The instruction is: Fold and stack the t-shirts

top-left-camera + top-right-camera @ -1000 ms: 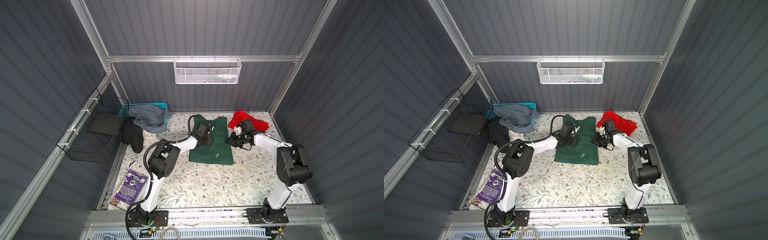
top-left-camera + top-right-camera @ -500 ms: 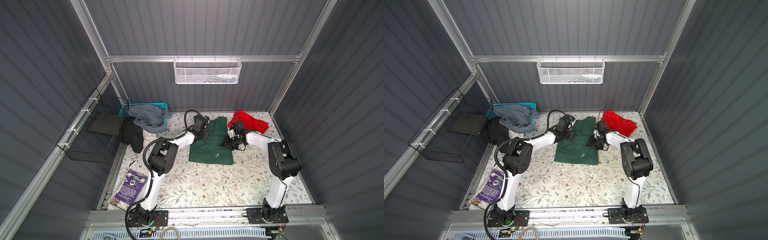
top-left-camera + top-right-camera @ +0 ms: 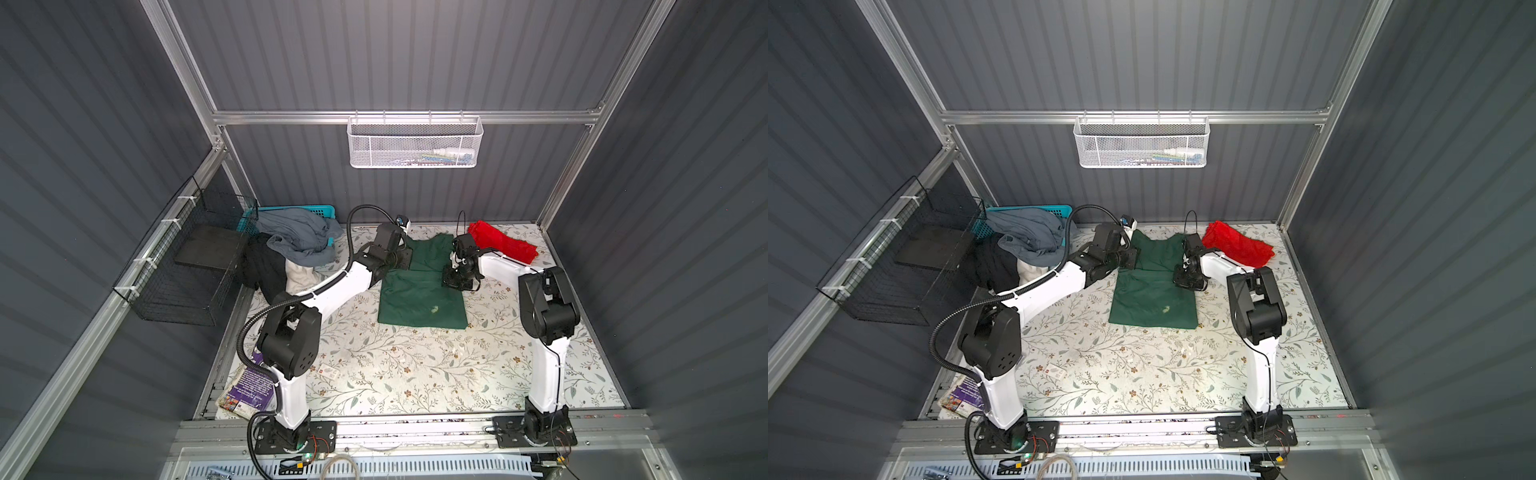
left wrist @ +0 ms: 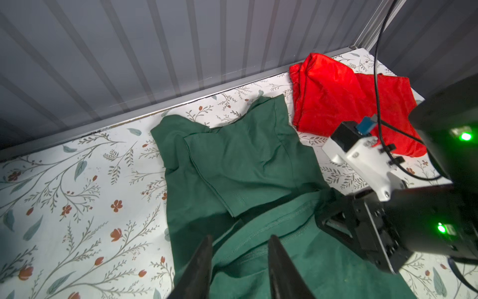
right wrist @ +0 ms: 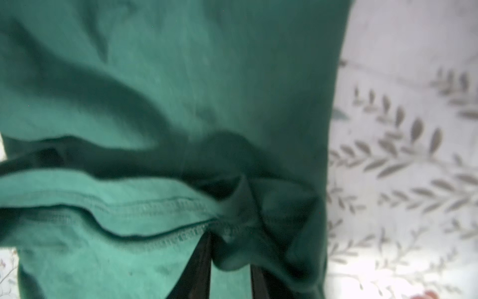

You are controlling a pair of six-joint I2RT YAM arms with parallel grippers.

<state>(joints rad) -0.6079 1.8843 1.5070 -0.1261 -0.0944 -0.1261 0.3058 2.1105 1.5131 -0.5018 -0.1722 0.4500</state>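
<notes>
- The dark green cotton t-shirt (image 3: 419, 299) lies flat on the far half of the white table cover with a leaf and flower print (image 3: 415, 365). Its sleeves point at the back wall.
- The left gripper (image 3: 405, 262) is well above the shirt's left edge. Its two black fingers (image 4: 201, 266) stand a little apart and hold nothing.
- The right gripper (image 3: 455, 282) sits at the shirt's right edge and points down. Its gap is narrow, and green cloth is squeezed in it (the right wrist view is blurry here).
- The bright red cotton t-shirt (image 3: 503, 245) lies bunched up in the far right corner, just beside the green shirt's sleeve.
- A grey-blue heap of clothes (image 3: 299, 237) lies in the far left corner, well apart from both shirts.
</notes>
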